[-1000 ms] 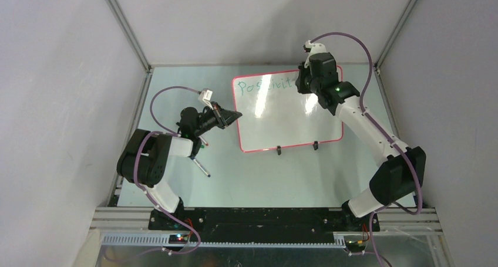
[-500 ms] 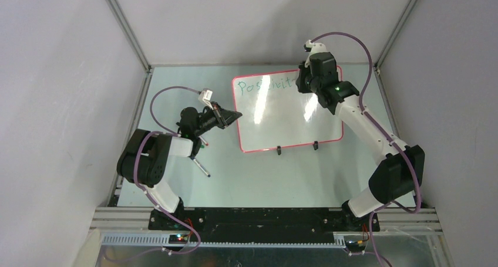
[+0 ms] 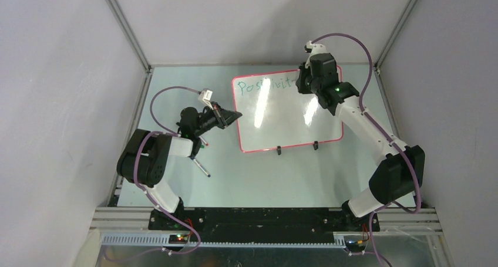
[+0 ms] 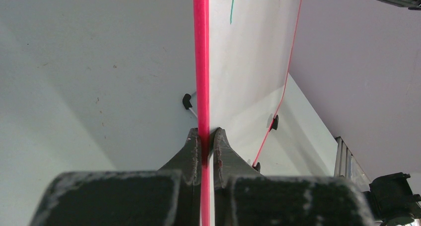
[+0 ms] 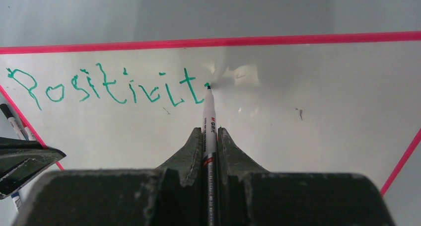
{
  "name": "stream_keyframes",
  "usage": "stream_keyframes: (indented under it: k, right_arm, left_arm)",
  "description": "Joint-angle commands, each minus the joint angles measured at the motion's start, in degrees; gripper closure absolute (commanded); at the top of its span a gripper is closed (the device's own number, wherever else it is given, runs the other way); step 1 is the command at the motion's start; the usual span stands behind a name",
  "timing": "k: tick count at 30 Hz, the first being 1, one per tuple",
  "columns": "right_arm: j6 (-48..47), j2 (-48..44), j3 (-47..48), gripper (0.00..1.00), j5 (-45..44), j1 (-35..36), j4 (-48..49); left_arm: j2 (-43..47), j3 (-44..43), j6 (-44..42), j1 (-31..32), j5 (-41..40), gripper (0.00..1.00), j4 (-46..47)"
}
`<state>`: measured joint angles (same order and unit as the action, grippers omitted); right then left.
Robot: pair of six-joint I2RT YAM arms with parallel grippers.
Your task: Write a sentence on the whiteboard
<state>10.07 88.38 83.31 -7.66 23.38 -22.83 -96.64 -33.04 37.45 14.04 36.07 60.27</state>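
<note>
Whiteboard (image 3: 276, 123) sits on the pale table (image 3: 176, 91), toward the far side, its two black feet on the near edge. Left gripper (image 4: 207, 134) is at the board's left edge, fingers pinched on the red-pink rim, one on each face. Right gripper (image 5: 208, 134) is over the top right part of the board, fingers clamped on a slim white marker (image 5: 209, 114). The marker tip touches the surface just right of the last letter. The sentence (image 5: 111, 89) so far reads "Positivit", green, in one line along the top edge. A second pen (image 3: 202, 168) lies on the table near the left arm.
</note>
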Motion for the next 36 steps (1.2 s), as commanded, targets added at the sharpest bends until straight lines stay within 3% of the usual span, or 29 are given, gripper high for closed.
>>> stream_keyframes:
  k: [1,36]
  right_arm:
    - [0.5,-2.3,-1.8,1.0,-0.8,-0.5,0.6]
    - [0.1,1.0,3.7,1.0,-0.4,-1.5,-0.7]
  left_arm:
    - [1.1,-0.6,-4.9,0.4,-3.9,1.0,-1.6]
    - [1.3,-0.8,-5.3,0.5,-4.2,1.0,-2.4]
